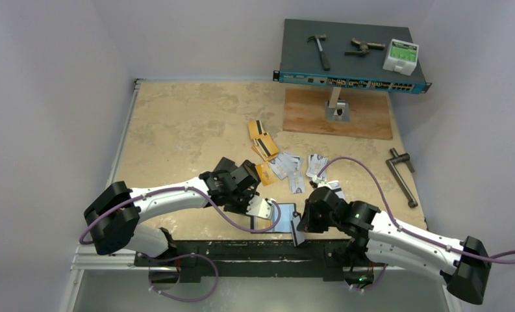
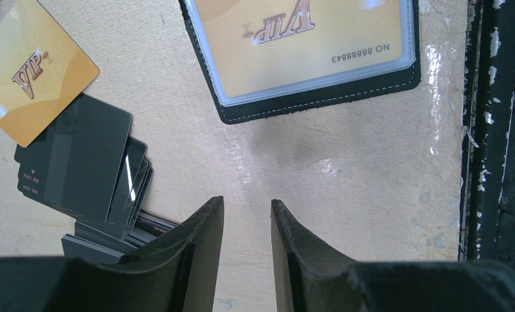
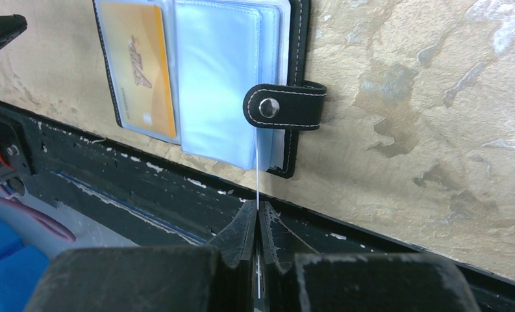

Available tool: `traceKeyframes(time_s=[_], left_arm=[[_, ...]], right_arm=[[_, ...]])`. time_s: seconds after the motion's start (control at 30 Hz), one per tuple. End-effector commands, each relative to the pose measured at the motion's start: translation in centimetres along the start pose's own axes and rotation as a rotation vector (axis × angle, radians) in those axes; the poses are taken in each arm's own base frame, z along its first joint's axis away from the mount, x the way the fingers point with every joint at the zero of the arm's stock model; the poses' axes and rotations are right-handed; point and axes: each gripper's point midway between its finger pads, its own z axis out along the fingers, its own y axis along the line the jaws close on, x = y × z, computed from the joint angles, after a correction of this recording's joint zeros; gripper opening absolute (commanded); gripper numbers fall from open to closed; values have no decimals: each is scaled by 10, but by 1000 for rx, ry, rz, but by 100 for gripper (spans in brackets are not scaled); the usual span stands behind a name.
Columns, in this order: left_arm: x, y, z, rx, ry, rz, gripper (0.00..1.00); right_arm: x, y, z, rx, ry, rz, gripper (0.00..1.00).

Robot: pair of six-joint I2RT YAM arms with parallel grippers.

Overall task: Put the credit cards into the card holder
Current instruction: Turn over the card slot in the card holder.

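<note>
Mottled table (image 1: pixel 176 123) bears scattered credit cards (image 1: pixel 287 162), card holder (image 1: pixel 283 214), wooden board (image 1: pixel 306 112).

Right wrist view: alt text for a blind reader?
The right gripper, jaws shut, pinches a thin card edge-on before the open black card holder, which has a gold VIP card sleeved and lies by the table edge.

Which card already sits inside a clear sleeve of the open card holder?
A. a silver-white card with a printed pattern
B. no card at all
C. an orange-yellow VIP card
C: in the left wrist view an orange-yellow VIP card shows behind a clear sleeve of the black card holder.
</note>
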Motion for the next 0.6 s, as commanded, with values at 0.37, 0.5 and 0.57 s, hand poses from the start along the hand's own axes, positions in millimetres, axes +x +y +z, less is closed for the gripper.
traceKeyframes(time_s=[0.37,0.5,0.57], left_arm=[[-21,9,-5,-15,-66,-6,32],[-20,7,0,-11,-60,7,32],[-19,6,2,-8,-59,15,32]], right_arm=[[5,9,15,-61,22,25,0],[2,20,21,-102,19,24,0],[-1,26,22,-125,15,24,0]])
